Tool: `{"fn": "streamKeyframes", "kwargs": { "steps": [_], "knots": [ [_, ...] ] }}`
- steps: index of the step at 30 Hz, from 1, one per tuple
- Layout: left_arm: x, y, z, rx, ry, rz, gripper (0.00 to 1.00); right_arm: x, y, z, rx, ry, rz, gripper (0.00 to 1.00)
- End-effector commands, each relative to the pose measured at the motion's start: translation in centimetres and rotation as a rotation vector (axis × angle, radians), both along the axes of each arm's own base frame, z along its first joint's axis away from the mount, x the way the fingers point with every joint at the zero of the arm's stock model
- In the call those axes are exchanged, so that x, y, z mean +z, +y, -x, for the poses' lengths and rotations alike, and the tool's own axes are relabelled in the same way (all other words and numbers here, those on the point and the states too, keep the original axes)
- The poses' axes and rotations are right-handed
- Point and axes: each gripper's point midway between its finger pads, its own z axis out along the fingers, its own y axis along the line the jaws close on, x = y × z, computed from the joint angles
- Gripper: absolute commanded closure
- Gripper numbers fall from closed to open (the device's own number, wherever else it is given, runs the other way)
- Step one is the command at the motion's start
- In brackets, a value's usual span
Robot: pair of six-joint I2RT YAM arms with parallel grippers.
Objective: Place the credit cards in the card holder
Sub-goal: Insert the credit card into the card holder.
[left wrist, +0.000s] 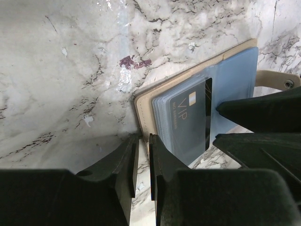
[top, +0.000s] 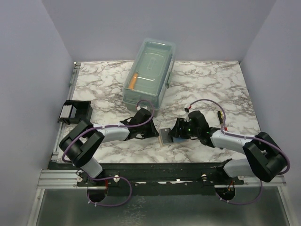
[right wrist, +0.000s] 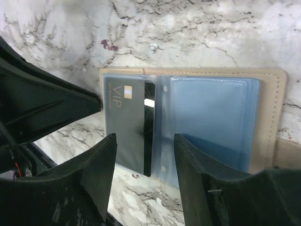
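A tan folder (right wrist: 272, 117) with clear sleeves lies open on the marble between my two grippers, and shows in the top view (top: 165, 136). A dark grey "VIP" card (right wrist: 124, 122) sits in its left sleeve, also in the left wrist view (left wrist: 188, 120). The bluish right sleeve is empty. My left gripper (left wrist: 143, 139) is almost shut, its tips at the folder's tan edge (left wrist: 142, 110). My right gripper (right wrist: 145, 139) is open, its fingers either side of the grey card's lower end. A black box stands far left, apart from both.
A large clear lidded box (top: 150, 70) with an orange item (top: 134, 80) inside stands at the back middle. My left gripper (top: 151, 132) and right gripper (top: 174, 133) nearly meet at the table's front middle. A small purple stain (left wrist: 134, 61) marks the marble.
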Motion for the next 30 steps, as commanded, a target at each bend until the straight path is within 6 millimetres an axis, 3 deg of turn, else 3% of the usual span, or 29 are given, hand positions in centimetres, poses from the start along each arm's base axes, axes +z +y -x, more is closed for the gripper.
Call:
{"fn": "streamKeyframes", "kwargs": {
  "steps": [1, 8, 12, 14, 19, 23, 27, 30],
  "knots": [
    [-1.3, 1.2, 1.0, 0.000, 0.036, -0.044, 0.78, -1.5, -0.4, -0.3, -0.017, 0.015, 0.058, 0.44],
    [-1.4, 0.6, 0.6, -0.003, 0.043, -0.031, 0.78, -0.7, 2.2, -0.8, 0.081, -0.030, 0.051, 0.46],
    [-1.1, 0.1, 0.2, -0.005, 0.034, -0.021, 0.79, -0.5, 4.7, 0.1, 0.144, -0.034, 0.056, 0.48],
    [-0.8, -0.1, -0.1, -0.005, 0.025, -0.018, 0.79, -0.3, 5.0, 0.2, 0.138, -0.029, 0.053, 0.49],
    [-0.3, 0.8, 0.3, 0.003, 0.024, -0.043, 0.76, 0.4, 1.8, -0.3, -0.018, -0.034, 0.078, 0.45],
    [1.3, 2.3, 1.9, -0.003, 0.037, -0.026, 0.60, 1.8, -0.1, -0.9, -0.060, -0.069, 0.094, 0.43],
    [4.0, 5.3, 3.3, 0.053, 0.013, -0.025, 0.43, 3.0, -0.1, -0.8, -0.014, -0.105, 0.100, 0.39],
    [6.9, 8.6, 2.8, 0.138, -0.020, -0.039, 0.36, 3.4, 0.1, -0.9, 0.022, -0.124, 0.097, 0.38]
  ]
}}
